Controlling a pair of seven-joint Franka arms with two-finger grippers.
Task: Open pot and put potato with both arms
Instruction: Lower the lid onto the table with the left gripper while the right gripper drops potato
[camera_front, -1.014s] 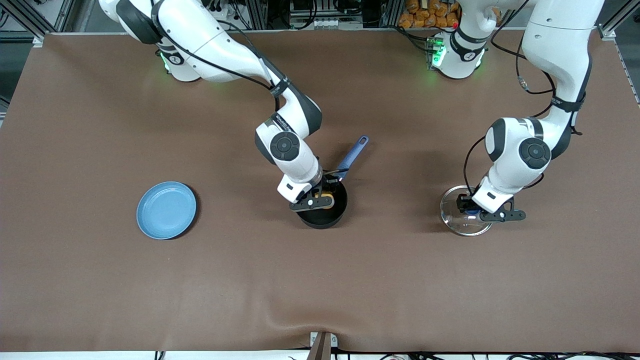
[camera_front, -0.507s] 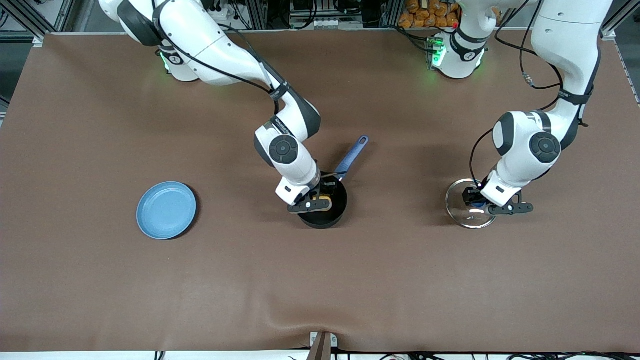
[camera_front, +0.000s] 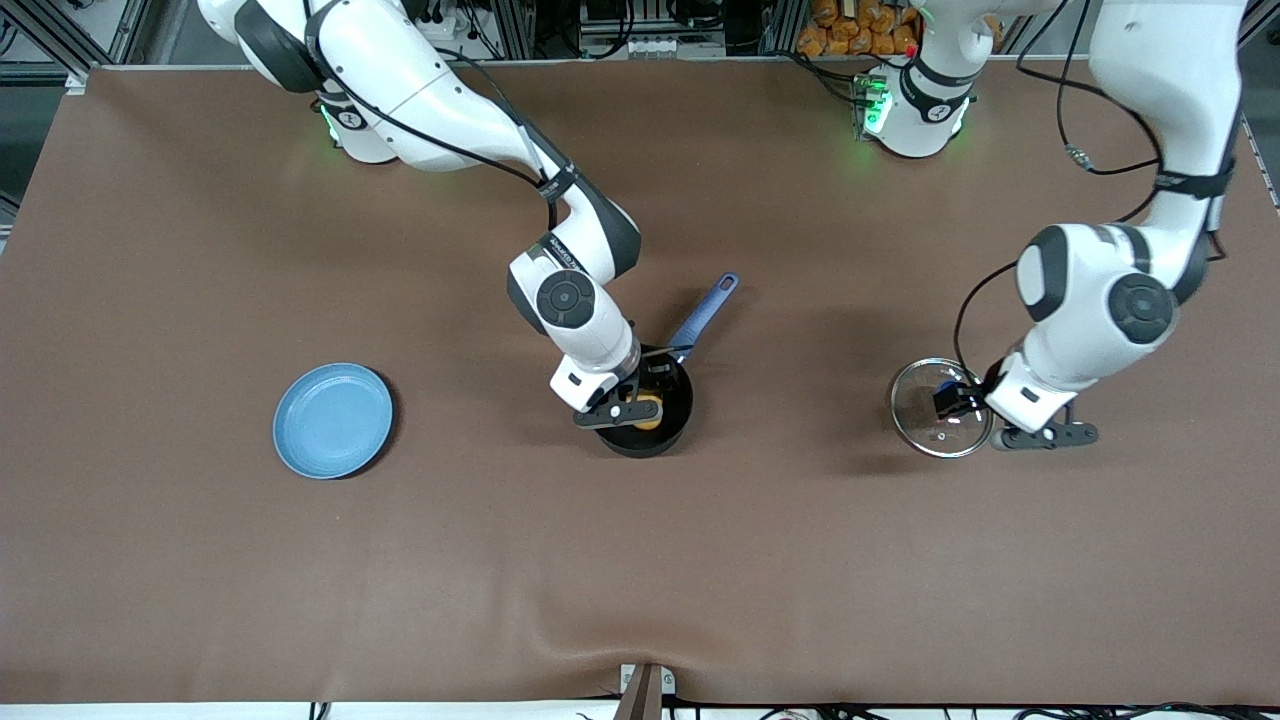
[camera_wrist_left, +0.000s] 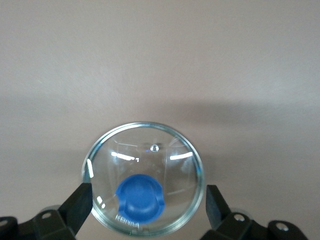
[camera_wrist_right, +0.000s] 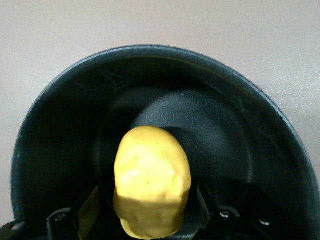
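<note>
Now, front view: left claw (camera_front: 962, 402) risen off the steel-rimmed glass lid (camera_front: 938, 408), parted and empty; lid flat on the brown table (camera_front: 800, 560), well apart from the small black saucepan (camera_front: 650, 405).
Left wrist view: fingers (camera_wrist_left: 79, 199) spread wide, astride the lid, blue knob (camera_wrist_left: 140, 196) free.
Right wrist view: lumpy yellow potato (camera_wrist_right: 151, 180) inside the saucepan, right claw (camera_wrist_right: 150, 212) just loosened around it, contact unclear; task likely near done.

I work in a robotics lab — aluminium framing (camera_front: 60, 40) and cable clutter (camera_front: 620, 25) along the frame's top, brown mat (camera_front: 640, 560) covering my table
</note>
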